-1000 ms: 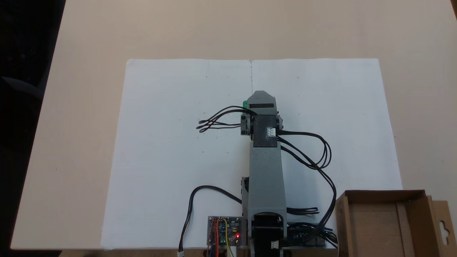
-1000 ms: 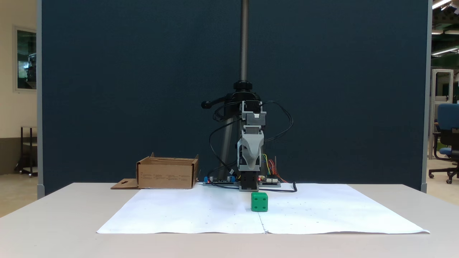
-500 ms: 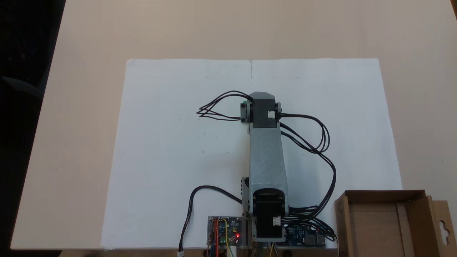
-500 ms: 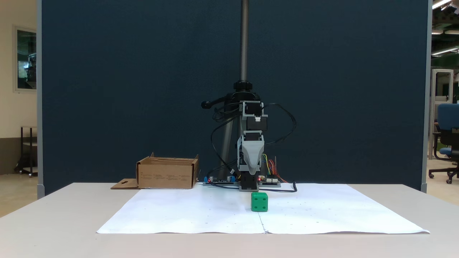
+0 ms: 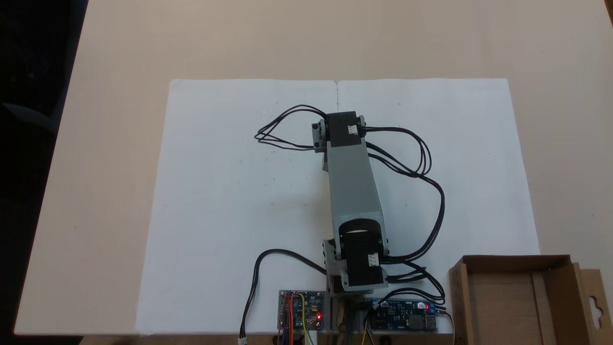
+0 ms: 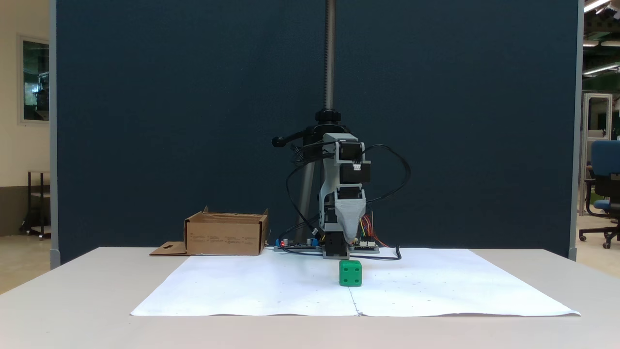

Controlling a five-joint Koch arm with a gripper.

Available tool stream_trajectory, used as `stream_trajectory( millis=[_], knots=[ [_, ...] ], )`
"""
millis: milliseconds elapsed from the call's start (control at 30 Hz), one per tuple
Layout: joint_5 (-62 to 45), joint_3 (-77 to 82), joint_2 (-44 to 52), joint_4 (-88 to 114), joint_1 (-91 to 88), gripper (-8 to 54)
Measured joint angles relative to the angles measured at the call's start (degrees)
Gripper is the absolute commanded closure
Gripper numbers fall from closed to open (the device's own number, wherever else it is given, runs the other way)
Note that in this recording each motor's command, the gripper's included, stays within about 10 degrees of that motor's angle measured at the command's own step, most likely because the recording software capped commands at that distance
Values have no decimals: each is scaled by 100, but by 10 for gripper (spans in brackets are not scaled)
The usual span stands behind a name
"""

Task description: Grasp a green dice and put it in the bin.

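sitting square on the white paper sheet (image 6: pixel 271 286) is the green dice (image 6: pixel 350 273), pips facing the camera, right by the sheet's centre crease, nothing touching it. directly above the dice hangs the gripper (image 6: pixel 349 237), its grey pointed tip aimed down at the dice with a clear gap between them; the two jaws line up one behind the other, so i cannot tell whether the claw is parted or closed. in the fixed view from above, the arm (image 5: pixel 352 182) stretches out over the dice and hides it, black cables (image 5: pixel 421 158) looping off both sides. behind the dice, at the arm's base, sit the circuit boards (image 5: pixel 300 316) with red lights on. the bin (image 6: pixel 225 234) stands well apart from the dice, left of it in the front fixed view, open top up, its hang-hole flap (image 6: pixel 167 249) lying flat on the table (image 6: pixel 72 300).
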Motion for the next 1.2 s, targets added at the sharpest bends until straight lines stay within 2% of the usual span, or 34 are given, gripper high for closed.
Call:
stream_trajectory(
  millis=[400, 1200],
  knots=[
    [79, -501, -1187, 0, 0, 39],
    [299, -905, -1986, -9, 132, 39]
  ],
)
